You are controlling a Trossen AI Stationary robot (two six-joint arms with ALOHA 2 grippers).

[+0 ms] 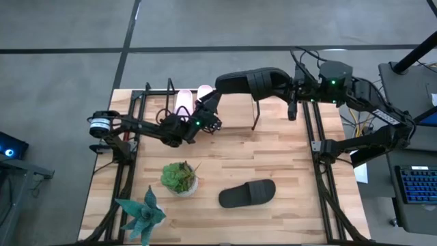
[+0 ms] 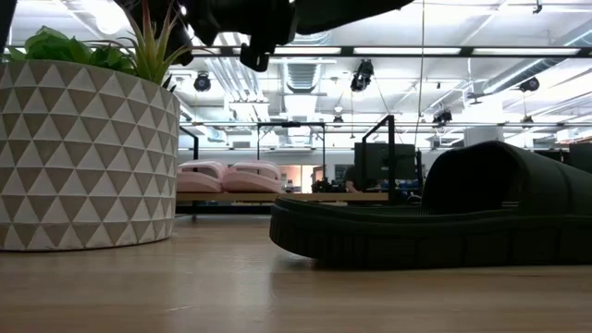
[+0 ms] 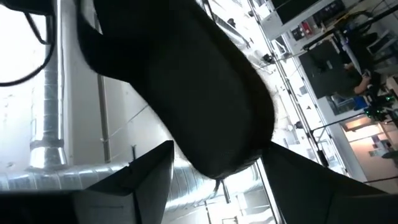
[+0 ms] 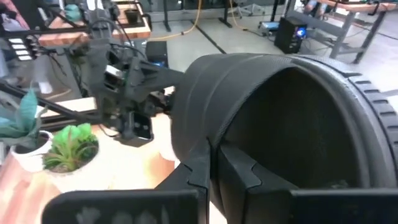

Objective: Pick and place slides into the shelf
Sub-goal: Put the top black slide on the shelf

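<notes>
Wooden table (image 1: 273, 164), high view: right gripper (image 1: 292, 90) clenched on a raised black slide (image 1: 249, 82) over the far edge; left gripper (image 1: 210, 102) spread beneath its heel, beside two pink slides (image 1: 193, 96) on the shelf (image 1: 153, 102). Second black slide (image 1: 247, 194) lay near the front, two potted plants (image 1: 180, 177) to its left.
Low view: patterned pot (image 2: 83, 157) blocked the left side; pink slides (image 2: 229, 176) seen beyond, flat slide (image 2: 435, 217) close.
Left wrist view: dark sole (image 3: 186, 93) filled the frame above parted fingers (image 3: 134, 180).
Right wrist view: held slide's strap (image 4: 273, 124) blocked the table; left arm (image 4: 121, 81) beyond.
</notes>
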